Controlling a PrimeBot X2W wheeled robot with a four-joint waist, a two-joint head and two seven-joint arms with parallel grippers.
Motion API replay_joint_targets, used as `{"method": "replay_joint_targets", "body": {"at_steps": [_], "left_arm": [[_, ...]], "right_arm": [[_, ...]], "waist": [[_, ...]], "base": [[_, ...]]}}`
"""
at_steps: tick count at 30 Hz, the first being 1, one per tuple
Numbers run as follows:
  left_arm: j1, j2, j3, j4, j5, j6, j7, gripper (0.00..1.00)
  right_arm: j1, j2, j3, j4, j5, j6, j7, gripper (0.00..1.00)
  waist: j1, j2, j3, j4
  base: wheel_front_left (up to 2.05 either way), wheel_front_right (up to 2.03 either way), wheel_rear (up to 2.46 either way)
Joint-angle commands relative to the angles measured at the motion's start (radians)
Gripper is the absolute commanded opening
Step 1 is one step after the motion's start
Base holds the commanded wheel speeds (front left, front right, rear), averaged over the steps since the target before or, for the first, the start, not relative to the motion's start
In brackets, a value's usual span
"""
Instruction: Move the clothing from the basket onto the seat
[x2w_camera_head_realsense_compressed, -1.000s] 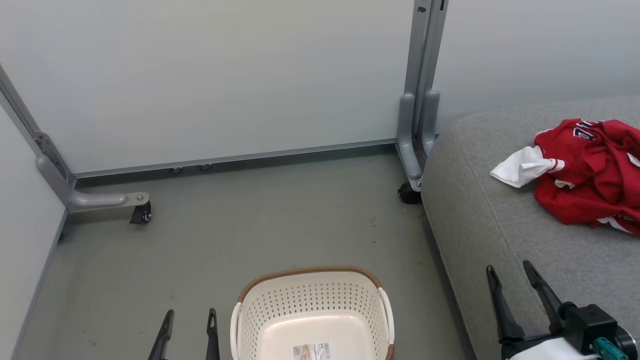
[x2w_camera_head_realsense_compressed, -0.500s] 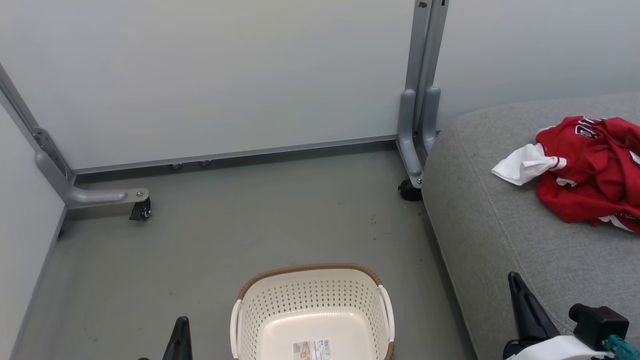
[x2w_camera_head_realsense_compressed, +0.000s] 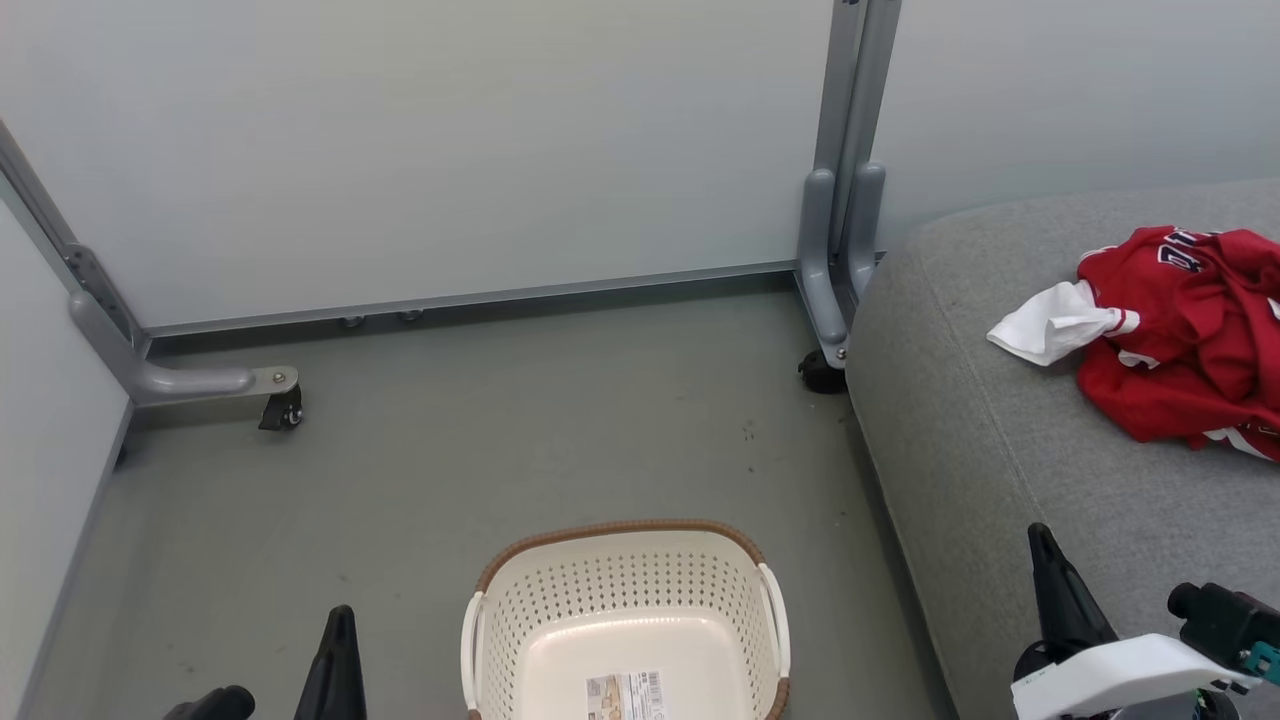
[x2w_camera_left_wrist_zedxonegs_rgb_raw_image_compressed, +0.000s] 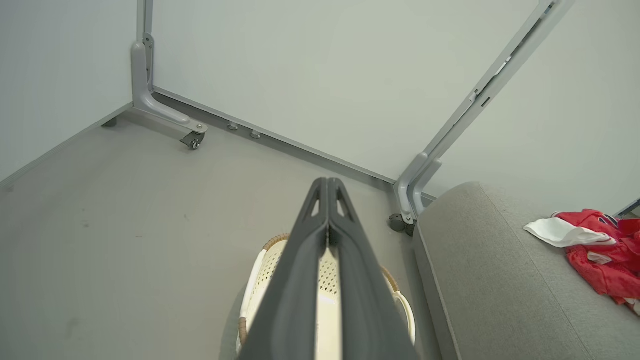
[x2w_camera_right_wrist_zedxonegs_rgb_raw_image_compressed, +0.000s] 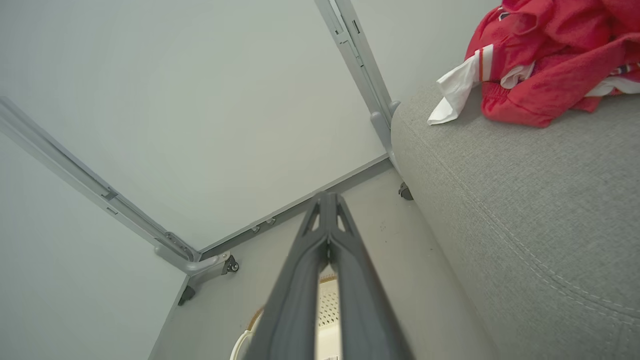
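Head view, basket: the cream perforated laundry basket (x2w_camera_head_realsense_compressed: 620, 590) with a brown woven-look rim stands on the grey floor (x2w_camera_head_realsense_compressed: 500, 450) at the bottom centre. A paper label (x2w_camera_head_realsense_compressed: 625, 692) is stuck on its pale bottom.
Clothing: the red garments (x2w_camera_head_realsense_compressed: 1180, 330) with white trim lie as one crumpled heap on the seat (x2w_camera_head_realsense_compressed: 1000, 480), at the right edge of this view and well apart from the basket. A white cloth piece (x2w_camera_head_realsense_compressed: 1050, 325) touches the heap on its left side.
Seat: a big grey woven cushion with a stitched seam, to the right of the basket, with a strip of floor between them.
Left end effector (x2w_camera_head_realsense_compressed: 341, 615): at the lower left, just beside the basket. The left wrist view shows its two dark fingers pressed together up to the tips, fully closed, with nothing gripped.
Right end effector (x2w_camera_head_realsense_compressed: 1040, 532): at the lower right, over the near part of the seat. The right wrist view shows both fingers meeting at the tips, closed on nothing.
Background: pale partition panels (x2w_camera_head_realsense_compressed: 450, 150) in grey metal frames, one foot with a small caster (x2w_camera_head_realsense_compressed: 285, 412).
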Motion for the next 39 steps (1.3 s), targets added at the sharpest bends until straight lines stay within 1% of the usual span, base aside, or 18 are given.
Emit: {"method": "replay_joint_targets", "body": {"at_steps": [1,22,39], "left_arm": [[-0.036,0.01,0.009,-0.006,-0.04,-0.008,0.007,0.0],[-0.109,0.018,0.049,0.022,-0.35,-0.043,0.074,0.0],[-0.159,0.02,0.08,0.041,-0.548,-0.065,0.122,0.0]], "right_arm": [[-0.034,-0.004,-0.007,-0.009,0.036,0.0,0.008,0.0],[-0.091,0.01,-0.038,0.019,0.322,0.0,0.079,0.0],[-0.127,0.02,-0.061,0.039,0.508,0.0,0.129,0.0]], "waist": [[0.0001,0.0,0.001,0.0],[0.0001,0.0,0.022,0.006],[0.0001,0.0,0.038,0.011]], "base": [[0.0,0.0,0.0],[0.0,0.0,0.0],[0.0,0.0,0.0]]}}
